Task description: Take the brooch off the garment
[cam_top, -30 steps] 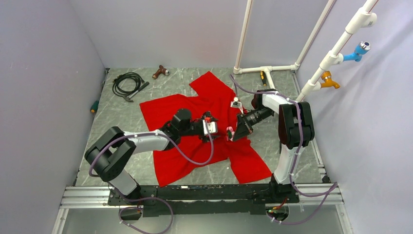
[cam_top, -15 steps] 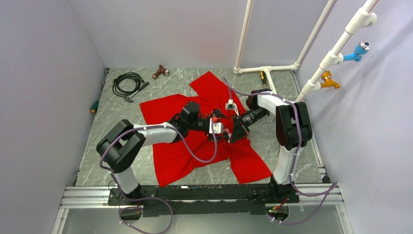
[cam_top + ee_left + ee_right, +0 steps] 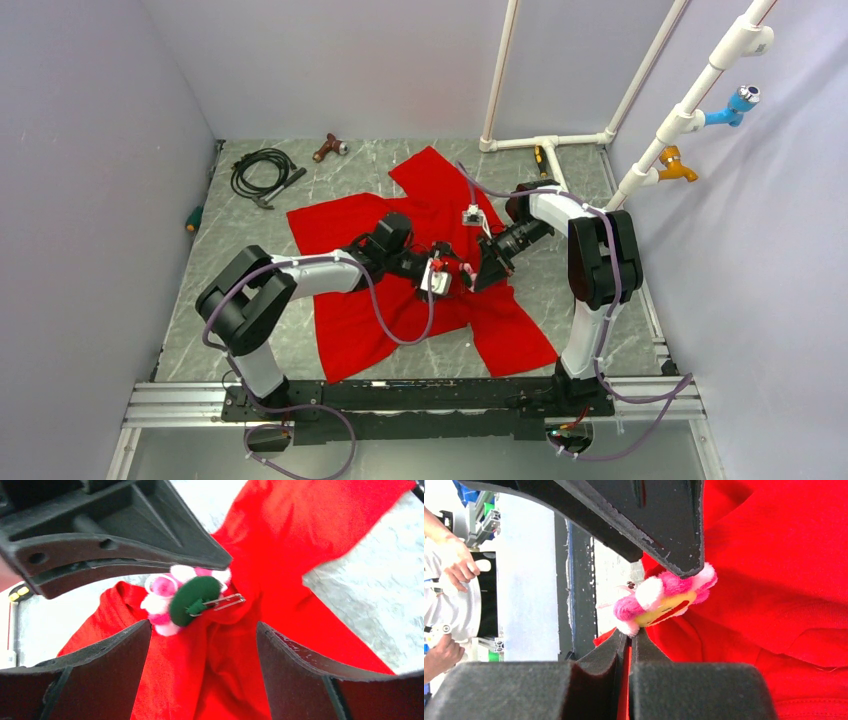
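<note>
Off garment (image 3: 300, 540), in right gripper — brooch (image 3: 194, 600) shows green back, left-wrist only.

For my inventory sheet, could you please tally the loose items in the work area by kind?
Red T-shirt: 1
Pink brooch: 1
Black cable coil: 1
Small hand tools, green, yellow: 2
Brown tap: 1
Total: 6

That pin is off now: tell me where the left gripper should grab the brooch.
Probably the brooch's petal rim, edge to edge, clear of the metal pin. Come from the green backing side, which faces the open left gripper; the right gripper pinches the brooch itself by its petals.
</note>
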`<state>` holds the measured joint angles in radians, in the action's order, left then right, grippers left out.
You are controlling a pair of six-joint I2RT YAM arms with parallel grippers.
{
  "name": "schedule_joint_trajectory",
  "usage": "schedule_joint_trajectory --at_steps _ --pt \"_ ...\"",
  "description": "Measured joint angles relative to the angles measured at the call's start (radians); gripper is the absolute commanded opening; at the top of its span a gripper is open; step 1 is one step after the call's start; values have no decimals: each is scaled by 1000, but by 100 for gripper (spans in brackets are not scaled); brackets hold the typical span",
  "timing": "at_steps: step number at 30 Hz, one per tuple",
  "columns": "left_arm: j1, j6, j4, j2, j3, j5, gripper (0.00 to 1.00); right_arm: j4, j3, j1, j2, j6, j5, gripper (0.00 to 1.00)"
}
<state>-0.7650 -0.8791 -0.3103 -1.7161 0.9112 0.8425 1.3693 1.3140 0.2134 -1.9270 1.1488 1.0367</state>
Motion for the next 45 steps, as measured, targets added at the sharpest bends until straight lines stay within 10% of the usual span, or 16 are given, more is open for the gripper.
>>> schedule_joint_trajectory --at_steps 12,29,33,45 --pt "-23 -110 50 -4 25 -34 78 -2 0 42 31 11 -34 0" --pt "-51 -62 57 -13 44 -42 3 -8 0 48 31 22 -94 0" --pt "-43 -33 62 -13 44 -33 0 -7 3 30 31 25 -92 5" --pt "29 407 -70 -11 24 -35 0 9 116 -170 31 -67 26 83"
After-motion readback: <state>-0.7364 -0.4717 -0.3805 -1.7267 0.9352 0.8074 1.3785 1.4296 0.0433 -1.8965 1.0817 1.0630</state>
